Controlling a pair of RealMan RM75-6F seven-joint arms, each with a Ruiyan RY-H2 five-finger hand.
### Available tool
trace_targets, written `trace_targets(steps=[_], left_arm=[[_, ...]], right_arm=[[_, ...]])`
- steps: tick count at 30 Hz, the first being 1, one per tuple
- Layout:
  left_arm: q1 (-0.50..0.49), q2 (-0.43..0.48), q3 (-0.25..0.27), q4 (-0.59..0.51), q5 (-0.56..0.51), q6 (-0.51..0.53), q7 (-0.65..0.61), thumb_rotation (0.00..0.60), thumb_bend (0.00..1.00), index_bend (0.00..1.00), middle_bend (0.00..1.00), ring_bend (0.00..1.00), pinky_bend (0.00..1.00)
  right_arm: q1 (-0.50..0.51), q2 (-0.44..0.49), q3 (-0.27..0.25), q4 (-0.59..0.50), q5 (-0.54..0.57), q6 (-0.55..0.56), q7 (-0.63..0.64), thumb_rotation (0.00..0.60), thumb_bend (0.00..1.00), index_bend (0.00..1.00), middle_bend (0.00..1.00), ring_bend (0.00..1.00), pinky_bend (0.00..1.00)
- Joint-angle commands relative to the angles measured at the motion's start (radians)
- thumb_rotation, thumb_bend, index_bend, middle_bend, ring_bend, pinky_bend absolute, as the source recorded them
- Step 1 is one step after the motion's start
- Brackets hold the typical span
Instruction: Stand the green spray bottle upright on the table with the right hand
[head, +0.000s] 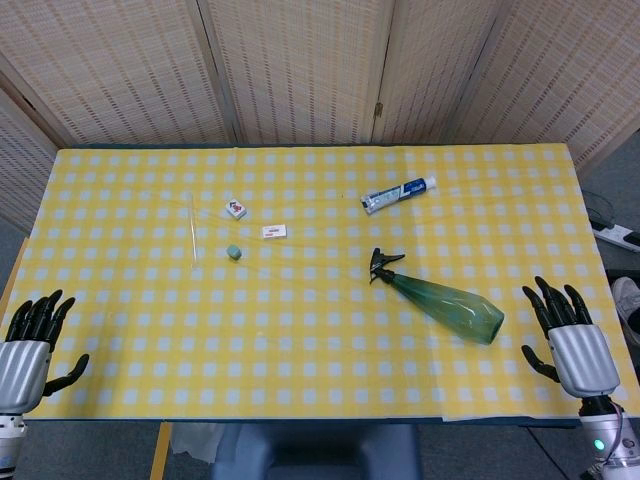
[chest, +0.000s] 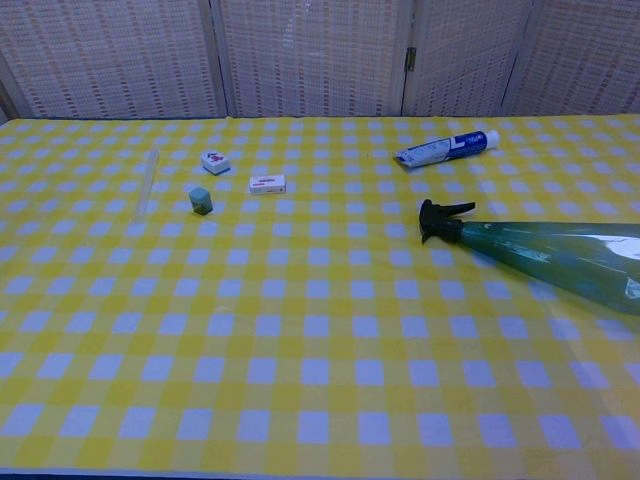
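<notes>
- The translucent green plastic spray bottle (head: 448, 307) (chest: 560, 252) lies on its side on the right half of the table (head: 300, 340) (chest: 300, 380), which wears a yellow-and-white checked cloth. Its long axis runs diagonally: the black trigger nozzle points toward the table's middle and far side, the wide base toward the near right edge.
- A white-and-blue toothpaste tube (head: 398, 194) (chest: 446, 149) lies beyond the nozzle; its printing is too small to read.
- A small white box (head: 274, 232) (chest: 267, 183), a white tile with a red mark (head: 236, 208) (chest: 214, 161) and a small grey-green cube (head: 233, 252) (chest: 201, 200) sit left of centre; no lettering is legible.
- Only the head view shows the hands: the left hand (head: 28, 345) and the right hand (head: 572, 343) hover above the near corners, fingers spread, holding nothing. The right hand is near the bottle's base, apart from it.
</notes>
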Motion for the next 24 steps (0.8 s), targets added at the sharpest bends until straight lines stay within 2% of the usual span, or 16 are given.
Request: trace_targets(steps=[1,8,11,14,17,20,24], left_arm=[[0.001,0.000,0.000,-0.001,-0.002,-0.001,0.002,0.503,0.38,0.00,0.00,0.00,0.00],[0.001,0.008,0.003,-0.008,0.009,0.003,-0.020,0.499,0.38,0.00,0.00,0.00,0.00],[-0.006,0.012,0.001,-0.004,0.016,-0.001,-0.049,0.499,0.38,0.00,0.00,0.00,0.00],[-0.011,0.020,0.003,-0.002,0.012,-0.016,-0.077,0.501,0.38,0.00,0.00,0.00,0.00],[-0.009,0.032,0.005,-0.008,0.018,-0.012,-0.110,0.502,0.38,0.00,0.00,0.00,0.00],[-0.005,0.046,0.014,-0.009,0.037,0.001,-0.145,0.502,0.38,0.00,0.00,0.00,0.00],[0.003,0.063,0.021,-0.002,0.060,0.023,-0.198,0.502,0.38,0.00,0.00,0.00,0.00]], right_arm=[[0.001,0.001,0.000,-0.001,0.001,-0.002,0.001,0.600,0.32,0.00,0.00,0.10,0.00],[0.021,-0.050,0.002,0.060,-0.070,0.033,0.081,0.600,0.33,0.00,0.04,0.13,0.00],[0.065,-0.028,0.000,0.030,-0.082,-0.033,0.101,0.600,0.33,0.00,0.07,0.14,0.00],[0.118,0.009,0.021,-0.048,-0.075,-0.103,0.056,0.600,0.33,0.00,0.10,0.17,0.00],[0.161,0.008,0.065,-0.135,-0.002,-0.168,-0.026,0.600,0.33,0.00,0.12,0.19,0.00],[0.214,0.000,0.117,-0.224,0.132,-0.257,-0.132,0.600,0.33,0.00,0.12,0.19,0.00],[0.286,-0.036,0.170,-0.296,0.332,-0.320,-0.363,0.600,0.33,0.00,0.13,0.20,0.00]])
